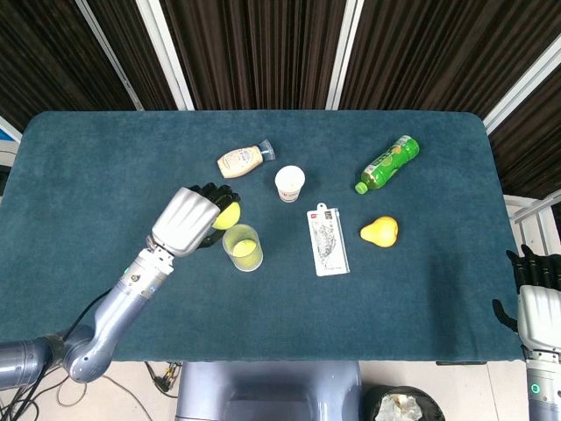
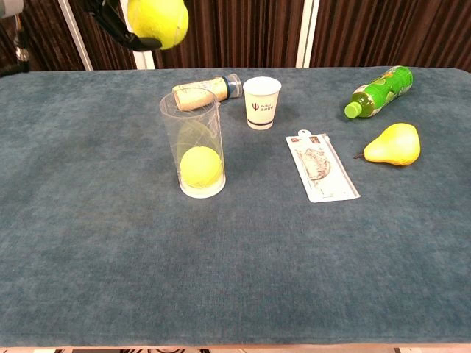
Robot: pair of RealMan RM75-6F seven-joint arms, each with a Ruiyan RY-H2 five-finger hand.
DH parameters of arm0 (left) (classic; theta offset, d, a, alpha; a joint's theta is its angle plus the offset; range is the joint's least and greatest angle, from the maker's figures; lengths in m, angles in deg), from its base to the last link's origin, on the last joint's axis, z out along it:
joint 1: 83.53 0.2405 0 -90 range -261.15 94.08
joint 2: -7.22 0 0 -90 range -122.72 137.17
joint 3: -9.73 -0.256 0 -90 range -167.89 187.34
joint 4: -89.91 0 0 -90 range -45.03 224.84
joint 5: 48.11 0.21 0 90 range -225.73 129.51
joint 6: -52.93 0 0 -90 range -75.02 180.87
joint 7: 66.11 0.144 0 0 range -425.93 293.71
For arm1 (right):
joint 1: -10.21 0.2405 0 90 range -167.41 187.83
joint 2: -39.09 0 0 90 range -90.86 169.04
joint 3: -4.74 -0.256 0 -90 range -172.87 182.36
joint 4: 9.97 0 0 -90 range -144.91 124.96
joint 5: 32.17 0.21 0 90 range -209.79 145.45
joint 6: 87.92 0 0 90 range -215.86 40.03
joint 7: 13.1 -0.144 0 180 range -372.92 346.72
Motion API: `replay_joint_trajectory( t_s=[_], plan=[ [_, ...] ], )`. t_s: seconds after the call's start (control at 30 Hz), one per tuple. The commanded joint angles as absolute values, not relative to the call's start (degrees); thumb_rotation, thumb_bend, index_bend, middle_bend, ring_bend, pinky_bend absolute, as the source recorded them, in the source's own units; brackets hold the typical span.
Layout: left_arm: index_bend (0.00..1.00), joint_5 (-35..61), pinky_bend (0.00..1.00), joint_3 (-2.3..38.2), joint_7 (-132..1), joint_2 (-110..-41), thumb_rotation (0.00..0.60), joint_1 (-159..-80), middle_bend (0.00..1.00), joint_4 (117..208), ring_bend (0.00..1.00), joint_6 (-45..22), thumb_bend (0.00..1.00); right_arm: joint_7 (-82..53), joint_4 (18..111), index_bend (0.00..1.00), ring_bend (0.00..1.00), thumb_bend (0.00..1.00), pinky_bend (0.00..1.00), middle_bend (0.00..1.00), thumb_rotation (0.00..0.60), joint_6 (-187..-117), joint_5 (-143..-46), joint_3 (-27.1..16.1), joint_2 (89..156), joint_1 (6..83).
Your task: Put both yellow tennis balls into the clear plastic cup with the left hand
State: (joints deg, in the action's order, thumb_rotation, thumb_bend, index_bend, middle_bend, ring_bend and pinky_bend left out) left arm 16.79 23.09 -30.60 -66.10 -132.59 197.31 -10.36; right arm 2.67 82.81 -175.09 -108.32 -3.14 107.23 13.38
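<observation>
My left hand (image 1: pixel 190 219) grips a yellow tennis ball (image 1: pixel 228 214) and holds it high in the air, just left of the clear plastic cup (image 1: pixel 243 247). In the chest view the held ball (image 2: pixel 157 20) shows at the top edge with dark fingers (image 2: pixel 118 25) curled around it, up and left of the cup (image 2: pixel 196 145). A second tennis ball (image 2: pixel 201 166) lies at the bottom of the upright cup. My right hand (image 1: pixel 536 298) hangs off the table's right edge, holding nothing, fingers straight.
Behind the cup lie a mayonnaise bottle (image 1: pixel 243 160) and a white paper cup (image 1: pixel 289 182). A flat white packet (image 1: pixel 327 240), a yellow pear (image 1: pixel 379 231) and a green bottle (image 1: pixel 388 163) sit to the right on the teal table (image 1: pixel 105 175).
</observation>
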Motion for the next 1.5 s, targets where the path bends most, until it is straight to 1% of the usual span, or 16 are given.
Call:
replay_joint_trajectory(
  t_s=[0.03, 0.23, 0.33, 0.37, 0.43, 0.53, 0.63, 0.73, 0.93, 0.97, 1.03, 1.1, 1.2, 1.27, 1.4, 1.5],
  plan=[
    [0.49, 15.1, 0.60, 22.4, -29.2, -66.7, 0.600, -133.5, 0.48, 198.1, 0.39, -8.8, 0.36, 2.6, 82.8, 0.14, 0.11, 0.34, 0.09, 0.08, 0.600, -175.1, -108.2, -3.2, 107.2, 13.4],
    [0.48, 12.7, 0.60, 21.0, -27.9, -69.7, 0.600, -135.1, 0.47, 197.3, 0.39, -6.6, 0.34, 2.9, 82.7, 0.14, 0.11, 0.34, 0.09, 0.08, 0.600, -175.7, -107.9, -3.5, 107.2, 13.2],
    [0.47, 12.3, 0.58, 20.8, -27.3, -70.3, 0.600, -135.6, 0.45, 197.0, 0.36, -6.4, 0.28, 2.7, 82.9, 0.14, 0.11, 0.34, 0.09, 0.08, 0.600, -175.8, -108.0, -3.6, 107.1, 13.1],
    [0.46, 12.1, 0.56, 20.8, -27.3, -70.4, 0.600, -135.8, 0.43, 197.1, 0.34, -6.4, 0.25, 2.6, 82.9, 0.14, 0.11, 0.34, 0.09, 0.08, 0.600, -175.9, -108.0, -3.6, 107.1, 13.1],
    [0.42, 11.6, 0.46, 20.9, -27.4, -70.5, 0.600, -136.0, 0.35, 197.4, 0.25, -6.4, 0.17, 2.4, 82.9, 0.14, 0.11, 0.34, 0.09, 0.08, 0.600, -175.9, -107.9, -3.7, 107.2, 13.0],
    [0.35, 10.9, 0.32, 21.0, -27.1, -70.0, 0.600, -136.2, 0.24, 198.1, 0.11, -6.6, 0.11, 2.2, 82.8, 0.14, 0.11, 0.34, 0.09, 0.08, 0.600, -175.9, -107.9, -3.7, 107.1, 13.0],
    [0.31, 10.5, 0.24, 21.2, -26.4, -69.5, 0.600, -136.5, 0.18, 198.6, 0.03, -7.2, 0.06, 2.1, 82.9, 0.14, 0.11, 0.34, 0.09, 0.08, 0.600, -175.9, -107.9, -3.8, 107.2, 13.0],
    [0.29, 10.6, 0.18, 21.3, -25.8, -69.3, 0.600, -136.6, 0.15, 199.0, 0.00, -8.2, 0.02, 2.2, 82.9, 0.14, 0.11, 0.34, 0.09, 0.08, 0.600, -176.0, -107.7, -3.9, 107.3, 13.0],
    [0.28, 11.9, 0.16, 21.4, -25.8, -68.5, 0.600, -135.7, 0.15, 199.8, 0.00, -11.3, 0.02, 2.3, 83.0, 0.14, 0.11, 0.34, 0.09, 0.08, 0.600, -176.1, -107.2, -4.1, 107.5, 12.9],
    [0.28, 13.3, 0.17, 20.9, -24.9, -67.8, 0.600, -135.1, 0.15, 200.0, 0.00, -12.7, 0.02, 2.3, 83.0, 0.14, 0.11, 0.34, 0.09, 0.07, 0.600, -176.1, -107.3, -4.1, 107.5, 12.9],
    [0.27, 16.2, 0.25, 19.4, -23.2, -66.5, 0.600, -133.9, 0.16, 200.7, 0.04, -14.5, 0.04, 2.2, 83.1, 0.14, 0.11, 0.34, 0.09, 0.08, 0.600, -176.0, -107.3, -4.1, 107.4, 12.9],
    [0.26, 22.0, 0.29, 16.2, -20.9, -64.0, 0.600, -131.4, 0.17, 201.4, 0.07, -17.9, 0.05, 2.3, 83.2, 0.14, 0.11, 0.34, 0.09, 0.08, 0.600, -176.2, -107.4, -4.1, 107.4, 12.9],
    [0.26, 28.5, 0.26, 12.6, -21.1, -62.2, 0.600, -127.6, 0.17, 201.0, 0.07, -22.2, 0.05, 2.4, 83.4, 0.14, 0.11, 0.34, 0.09, 0.08, 0.600, -176.3, -107.7, -3.9, 107.4, 12.9],
    [0.26, 30.9, 0.25, 10.7, -21.9, -61.4, 0.600, -125.2, 0.16, 200.5, 0.07, -24.3, 0.04, 2.6, 83.5, 0.14, 0.11, 0.34, 0.09, 0.08, 0.600, -176.3, -108.0, -3.8, 107.4, 12.9],
    [0.24, 33.1, 0.23, 7.3, -24.7, -59.7, 0.600, -120.5, 0.13, 199.6, 0.07, -27.2, 0.02, 2.1, 83.5, 0.14, 0.11, 0.34, 0.09, 0.08, 0.600, -176.0, -108.5, -3.5, 107.3, 13.0],
    [0.21, 33.8, 0.20, 5.6, -27.0, -58.7, 0.600, -117.8, 0.09, 198.6, 0.04, -28.3, 0.00, 1.6, 83.2, 0.14, 0.11, 0.34, 0.09, 0.08, 0.600, -175.6, -109.0, -3.2, 107.1, 13.1]
  ],
)
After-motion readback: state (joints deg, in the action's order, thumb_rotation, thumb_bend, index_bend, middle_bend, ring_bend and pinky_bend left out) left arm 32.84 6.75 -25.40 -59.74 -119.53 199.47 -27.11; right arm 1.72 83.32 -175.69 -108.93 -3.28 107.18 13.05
